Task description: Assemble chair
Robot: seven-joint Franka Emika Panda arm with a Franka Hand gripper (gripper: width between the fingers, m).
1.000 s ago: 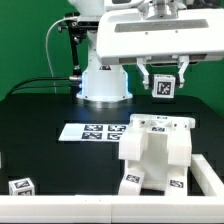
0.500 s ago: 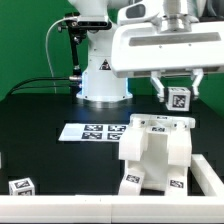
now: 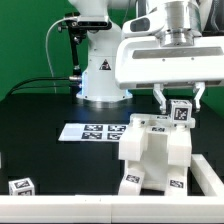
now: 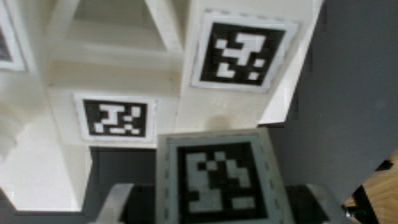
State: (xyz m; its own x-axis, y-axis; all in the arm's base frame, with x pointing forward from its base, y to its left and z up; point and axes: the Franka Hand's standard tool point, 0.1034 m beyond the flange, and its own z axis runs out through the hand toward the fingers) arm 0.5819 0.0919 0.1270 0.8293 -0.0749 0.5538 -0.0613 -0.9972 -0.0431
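**Chair assembly: part held over the body**

- Panda arm (image 3: 105, 70): base at the back of the black table (image 3: 40, 115), wrist reaching out over the work on the exterior view's right.
- Chair body (image 3: 155, 155): blocky white assembly standing on the table near the front, just in front of the marker board (image 3: 95, 131). It takes up most of the wrist view below the hand.
- Gripper (image 3: 180, 108): jaws closed on the held chair piece (image 3: 181, 113), a small white block, 1 finger on each side. The piece hangs just above the body's top edge on the exterior view's right and does not look to be touching it. Judgement: it is held there to line it up over its seat before it is lowered.
- Loose chair piece (image 3: 20, 186): lies well apart, at the front on the exterior view's left, probably waiting its turn.
- Markings: black-and-white square tags, plus a warning triangle on the arm's base. The wrist view shows 1 on the held piece (image 4: 217, 175) and 3 on the body (image 4: 240, 50). I can read no brand or writing.
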